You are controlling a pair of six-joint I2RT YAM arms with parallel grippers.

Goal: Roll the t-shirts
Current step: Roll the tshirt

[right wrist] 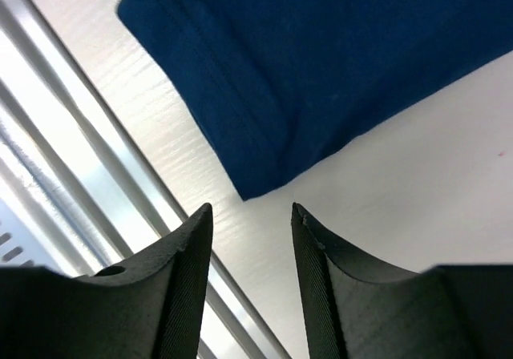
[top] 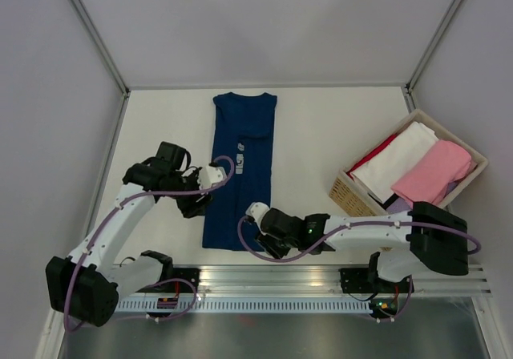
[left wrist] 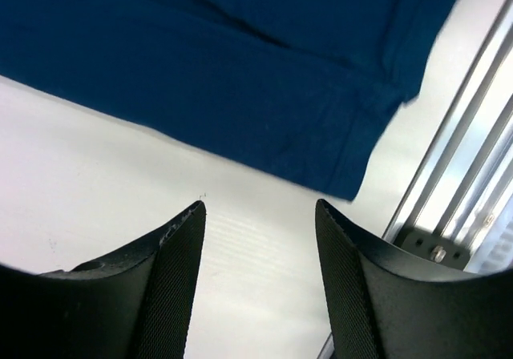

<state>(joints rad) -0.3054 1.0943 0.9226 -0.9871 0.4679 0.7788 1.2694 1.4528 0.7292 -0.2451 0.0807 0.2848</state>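
No words, numbers or brand names can be read in any view. The only marking is a small white and pale blue print [top: 240, 152] on the chest of the navy t-shirt [top: 255, 199], too small to make out.

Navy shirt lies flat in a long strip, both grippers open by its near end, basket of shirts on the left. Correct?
No: the basket is on the right, per the top external view. The navy shirt is a strip, left gripper and right gripper open by its near end.
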